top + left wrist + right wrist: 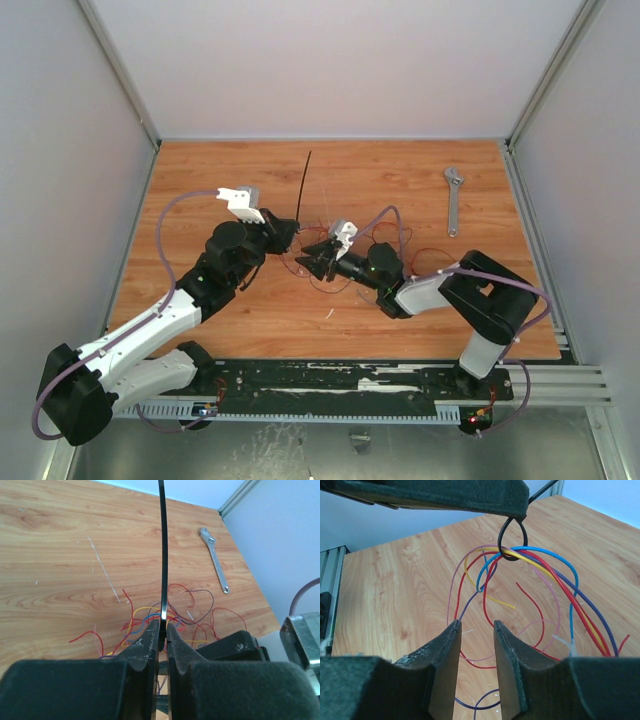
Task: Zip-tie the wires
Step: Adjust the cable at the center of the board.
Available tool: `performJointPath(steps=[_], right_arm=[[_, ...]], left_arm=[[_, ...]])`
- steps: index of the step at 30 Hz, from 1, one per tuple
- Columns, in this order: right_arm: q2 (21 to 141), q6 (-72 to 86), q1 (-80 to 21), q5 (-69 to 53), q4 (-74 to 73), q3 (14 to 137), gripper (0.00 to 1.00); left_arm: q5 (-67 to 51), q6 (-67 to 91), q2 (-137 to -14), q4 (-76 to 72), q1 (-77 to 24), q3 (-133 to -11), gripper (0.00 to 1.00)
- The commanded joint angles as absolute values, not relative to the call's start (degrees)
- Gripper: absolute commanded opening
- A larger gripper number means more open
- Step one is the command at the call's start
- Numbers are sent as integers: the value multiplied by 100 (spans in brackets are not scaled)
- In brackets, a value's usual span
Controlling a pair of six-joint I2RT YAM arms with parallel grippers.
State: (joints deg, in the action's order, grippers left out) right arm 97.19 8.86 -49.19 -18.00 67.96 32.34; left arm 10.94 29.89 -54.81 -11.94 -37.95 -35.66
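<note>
The zip tie (163,555) is a thin black strip standing up out of my left gripper (162,626), which is shut on its lower end. In the top view the zip tie (303,185) points toward the back of the table. Its other end forms a small black loop (512,539) around several of the wires (530,562), lifting red, blue, yellow and purple strands. More wires (335,262) lie tangled on the wood between the arms. My right gripper (476,626) is open just below the loop, nothing between its fingers (445,650). The left gripper (285,232) faces the right gripper (315,256).
A silver adjustable wrench (453,200) lies at the back right of the wooden table (220,190); it also shows in the left wrist view, wrench (214,560). Grey walls enclose the sides and back. A metal rail (560,380) runs along the near edge.
</note>
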Motion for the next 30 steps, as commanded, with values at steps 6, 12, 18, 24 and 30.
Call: performJointPath(steps=[6, 12, 18, 24, 30], right_arm=[[10122, 1002, -5093, -1506, 7419, 3650, 38], [10315, 1045, -5136, -1461, 7416, 3843, 43], [10517, 1140, -5155, -1369, 7459, 4016, 46], [10625, 1185, -5159, -1375, 7549, 4145, 46], [10704, 1195, -5161, -1400, 7489, 4230, 37]], left_arm=[[1011, 3065, -5414, -1468, -3754, -3607, 0], [993, 3100, -5397, -1468, -3754, -3586, 0], [963, 3123, -5402, -1477, -3755, -3585, 0], [915, 3165, -5430, -1544, -3753, -3547, 0], [896, 3169, -5437, -1573, -3755, -3541, 0]])
